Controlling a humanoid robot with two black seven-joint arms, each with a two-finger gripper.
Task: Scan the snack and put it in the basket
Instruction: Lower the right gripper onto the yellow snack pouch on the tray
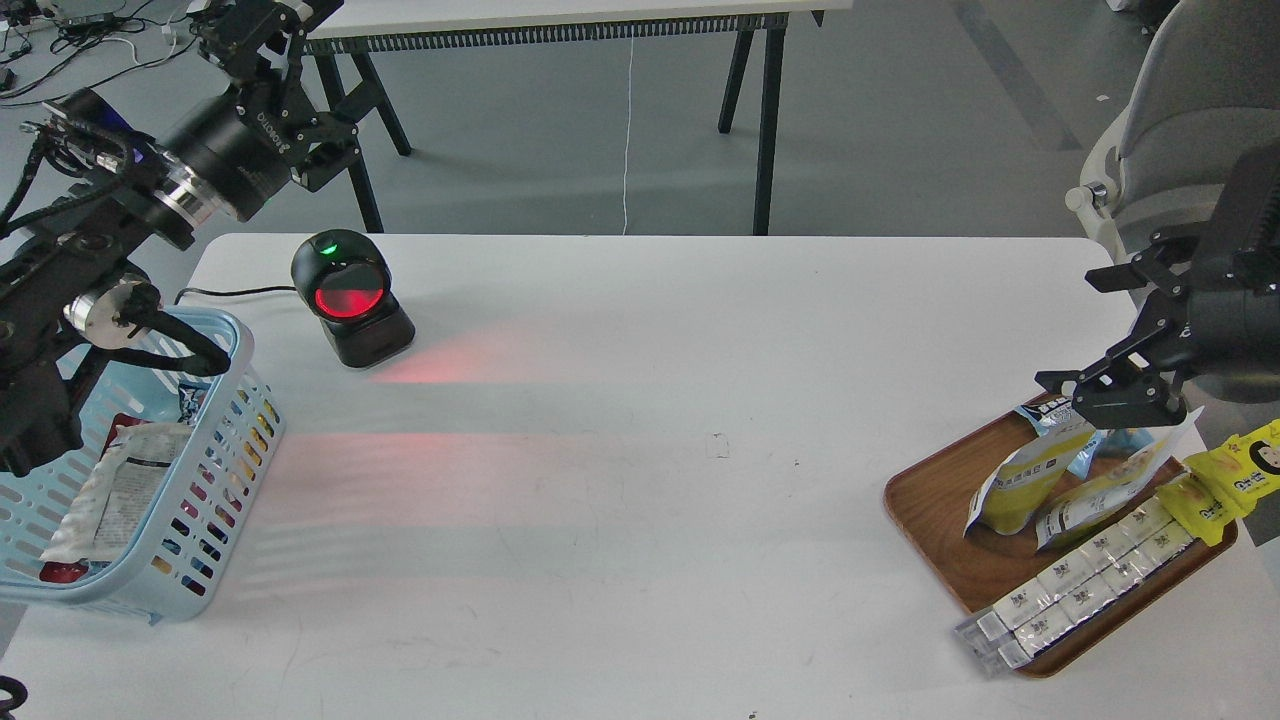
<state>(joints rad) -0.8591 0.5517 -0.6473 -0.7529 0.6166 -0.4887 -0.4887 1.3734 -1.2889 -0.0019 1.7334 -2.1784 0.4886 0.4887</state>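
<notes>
The snack [1018, 482], a yellow pouch with a white top band, leans upright on the brown wooden tray [935, 500] at the right, beside a light-blue pouch [1135, 440] and a slim white-and-yellow pouch [1100, 500]. My right gripper [1092, 335] is open and empty, just above the tray's far end and over the pouch tops. My left gripper [295, 90] is open and empty, raised beyond the table's far left corner. The light-blue basket [235, 420] stands at the left edge below my left arm, with a white pouch [125, 480] in it.
A black barcode scanner [350, 300] stands at the far left of the table, its window lit red and throwing red light on the tabletop. Rows of clear-wrapped packets [1075, 585] and a yellow packet [1235, 475] lie along the tray's right rim. A grey chair [1190, 110] is behind.
</notes>
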